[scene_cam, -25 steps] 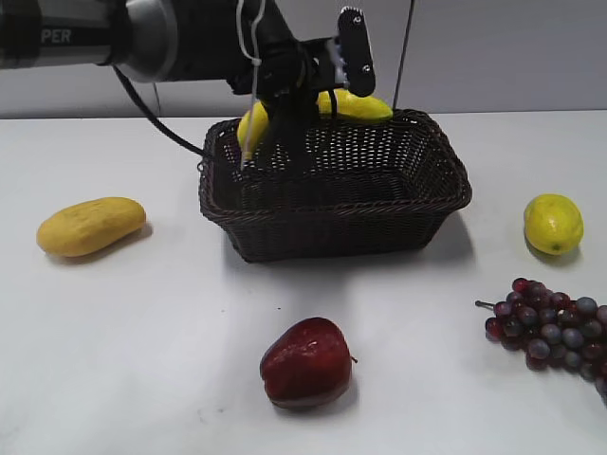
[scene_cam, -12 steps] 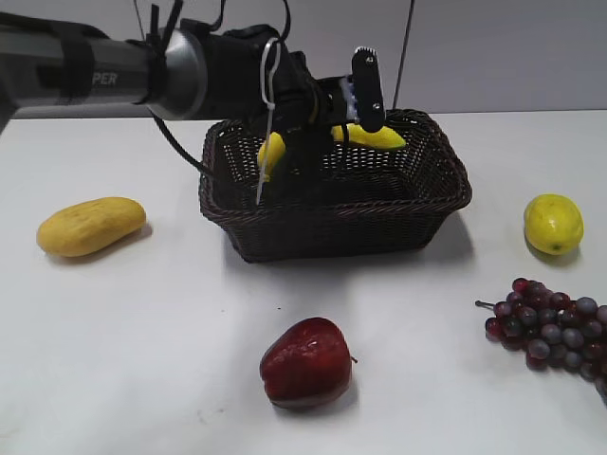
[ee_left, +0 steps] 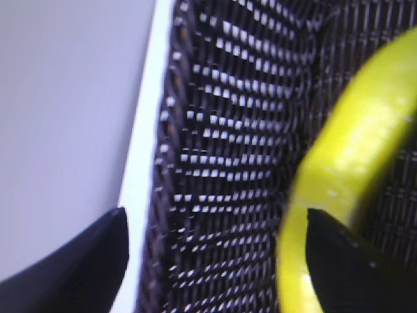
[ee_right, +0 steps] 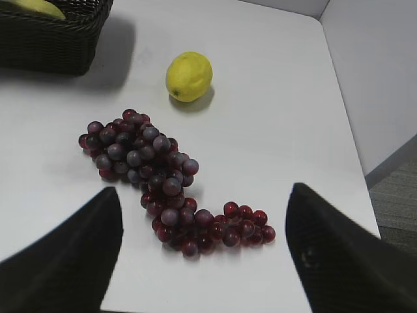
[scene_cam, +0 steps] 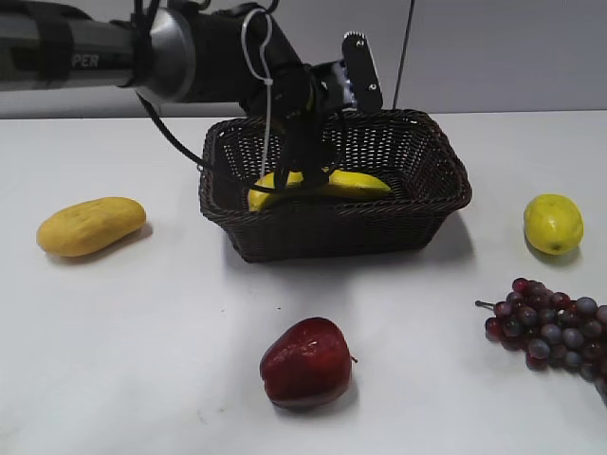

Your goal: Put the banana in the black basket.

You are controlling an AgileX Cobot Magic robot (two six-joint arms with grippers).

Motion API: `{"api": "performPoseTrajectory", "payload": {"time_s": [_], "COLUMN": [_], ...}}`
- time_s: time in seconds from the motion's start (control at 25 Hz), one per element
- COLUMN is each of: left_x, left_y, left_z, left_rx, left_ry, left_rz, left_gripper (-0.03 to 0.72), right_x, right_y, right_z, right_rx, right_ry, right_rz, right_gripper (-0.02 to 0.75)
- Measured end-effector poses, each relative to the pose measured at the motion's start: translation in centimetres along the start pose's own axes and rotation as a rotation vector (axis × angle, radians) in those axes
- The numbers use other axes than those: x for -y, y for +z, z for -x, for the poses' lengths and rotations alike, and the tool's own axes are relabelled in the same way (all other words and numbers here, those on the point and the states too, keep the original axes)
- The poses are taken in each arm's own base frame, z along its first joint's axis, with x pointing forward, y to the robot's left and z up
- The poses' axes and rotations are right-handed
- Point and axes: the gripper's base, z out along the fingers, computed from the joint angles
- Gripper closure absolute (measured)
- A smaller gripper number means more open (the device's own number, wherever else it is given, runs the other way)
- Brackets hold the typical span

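Observation:
The banana (scene_cam: 332, 183) lies on the floor of the black basket (scene_cam: 427, 204), along its front wall. My left gripper (scene_cam: 318, 114) hangs over the basket just above the banana, open and holding nothing. In the left wrist view its jaws (ee_left: 215, 254) are wide apart with basket weave (ee_left: 221, 130) between them, and the banana (ee_left: 352, 143) curves past the right finger. My right gripper (ee_right: 205, 254) is open and empty above the table's right side. A corner of the basket (ee_right: 45, 39) with the banana's end (ee_right: 32, 5) shows in the right wrist view.
An orange-yellow oval fruit (scene_cam: 91, 226) lies left of the basket. A red apple (scene_cam: 306, 362) is in front. A lemon (scene_cam: 553, 224) (ee_right: 189, 76) and a bunch of grapes (scene_cam: 555, 327) (ee_right: 156, 176) lie on the right, near the table's right edge.
The left gripper brought the banana down from above the basket's back rim and let it go. The banana now lies in the basket and the gripper has come down slightly, open.

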Motion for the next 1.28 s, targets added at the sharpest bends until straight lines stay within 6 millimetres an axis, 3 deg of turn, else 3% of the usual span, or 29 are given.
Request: {"api": "performPoseTrajectory", "payload": {"time_s": [0.32, 0.52, 0.76, 1.04, 1.28], "left_x": [-3.1, -4.9, -7.9, -12.3, -12.6], "left_y": [-7.0, -11.3, -14.0, -16.6, -20.5], "left_z": [0.5, -1.1, -6.9, -14.6, -19.5], "left_rx": [-0.030, -0.147, -0.371, -0.321, -0.340], "left_ry": [-0.091, -0.235, -0.516, -0.960, -1.103], "left_rz": [0.018, 0.013, -0.084, -0.216, -0.170], "left_gripper": [0.038, 0.063, 0.084, 0.101, 0.101], "right_x": [0.0, 0.0, 0.0, 0.0, 0.0], "right_y": [0.0, 0.0, 0.0, 0.0, 0.0], "right_z": [0.0, 0.0, 0.0, 0.0, 0.0], "right_rx": [0.000, 0.000, 0.000, 0.000, 0.000], "right_ry": [0.000, 0.000, 0.000, 0.000, 0.000], "right_rz": [0.000, 0.000, 0.000, 0.000, 0.000], "right_gripper": [0.145, 0.145, 0.145, 0.145, 0.145]}}
